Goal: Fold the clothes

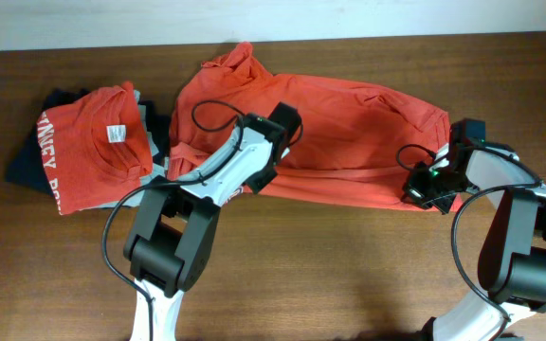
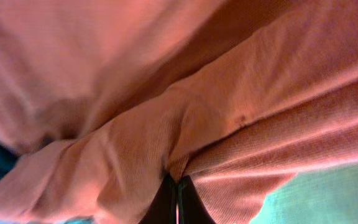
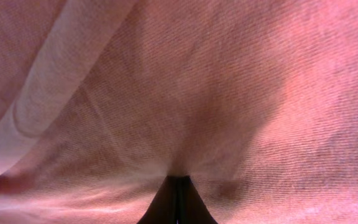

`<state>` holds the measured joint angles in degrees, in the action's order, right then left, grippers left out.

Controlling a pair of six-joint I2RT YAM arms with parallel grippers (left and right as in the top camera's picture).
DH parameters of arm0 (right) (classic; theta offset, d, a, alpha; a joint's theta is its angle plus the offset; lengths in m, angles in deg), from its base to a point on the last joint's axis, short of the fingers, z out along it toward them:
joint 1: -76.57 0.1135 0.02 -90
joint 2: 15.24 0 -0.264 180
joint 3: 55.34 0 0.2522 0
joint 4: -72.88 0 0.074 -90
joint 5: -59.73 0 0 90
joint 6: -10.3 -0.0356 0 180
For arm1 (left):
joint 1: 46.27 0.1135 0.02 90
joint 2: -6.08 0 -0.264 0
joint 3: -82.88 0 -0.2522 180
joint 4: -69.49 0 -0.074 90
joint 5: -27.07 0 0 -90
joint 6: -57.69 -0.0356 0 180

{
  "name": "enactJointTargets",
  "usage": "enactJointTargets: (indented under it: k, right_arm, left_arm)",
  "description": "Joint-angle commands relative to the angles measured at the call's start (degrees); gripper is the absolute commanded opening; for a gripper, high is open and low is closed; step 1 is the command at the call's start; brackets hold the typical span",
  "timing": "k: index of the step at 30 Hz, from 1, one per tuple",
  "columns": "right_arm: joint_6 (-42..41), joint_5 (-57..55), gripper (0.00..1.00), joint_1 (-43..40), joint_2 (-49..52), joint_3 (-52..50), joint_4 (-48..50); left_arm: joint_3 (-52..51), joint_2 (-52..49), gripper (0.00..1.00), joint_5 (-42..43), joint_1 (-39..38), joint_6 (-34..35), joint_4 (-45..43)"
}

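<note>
An orange-red T-shirt [image 1: 339, 128] lies spread and rumpled across the middle of the table, partly folded lengthwise. My left gripper [image 1: 271, 163] is shut on its front edge left of the middle; the left wrist view shows the dark fingers [image 2: 176, 186] pinching a fold of orange cloth [image 2: 229, 112]. My right gripper [image 1: 423, 189] is shut on the shirt's front right corner; in the right wrist view the fingers [image 3: 178, 183] pinch orange fabric [image 3: 197, 93] that fills the frame. A folded orange-red shirt [image 1: 88, 147] with white lettering and a white neck tag lies at the left.
The folded shirt rests on a pile of navy [image 1: 31, 156] and pale grey [image 1: 150, 133] garments at the left. The brown wooden table [image 1: 349, 275] stretches toward the front. A white wall edge [image 1: 83, 24] runs along the back.
</note>
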<state>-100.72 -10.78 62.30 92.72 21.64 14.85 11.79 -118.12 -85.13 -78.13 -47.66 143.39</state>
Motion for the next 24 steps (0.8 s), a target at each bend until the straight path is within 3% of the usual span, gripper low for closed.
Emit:
enactJointTargets:
  k: [1, 14, 17, 21, 24]
  right_arm:
    - [-0.46, -3.43, 0.04, 0.37, 2.21, -0.46, -0.50]
    - [-6.54, -16.59, 0.04, 0.37, 2.21, -0.46, -4.52]
    - [-6.54, -16.79, 0.04, 0.37, 2.21, -0.46, -5.22]
    - [-6.51, -16.85, 0.04, 0.37, 2.21, -0.46, -5.55]
    - [-6.51, -17.59, 0.04, 0.37, 2.21, -0.44, -6.08]
  left_arm:
    - [5.20, -0.39, 0.00, -3.78, 0.24, 0.96, 3.67]
    - [7.34, -0.39, 0.02, -3.74, 0.26, -0.61, 5.18]
    - [7.32, -0.39, 0.13, -3.52, 0.24, -0.57, 6.45]
    - [7.32, -0.39, 0.44, -1.42, 0.24, -0.57, 6.88]
    - [7.30, -0.48, 0.49, 1.86, 0.24, -0.59, 6.82]
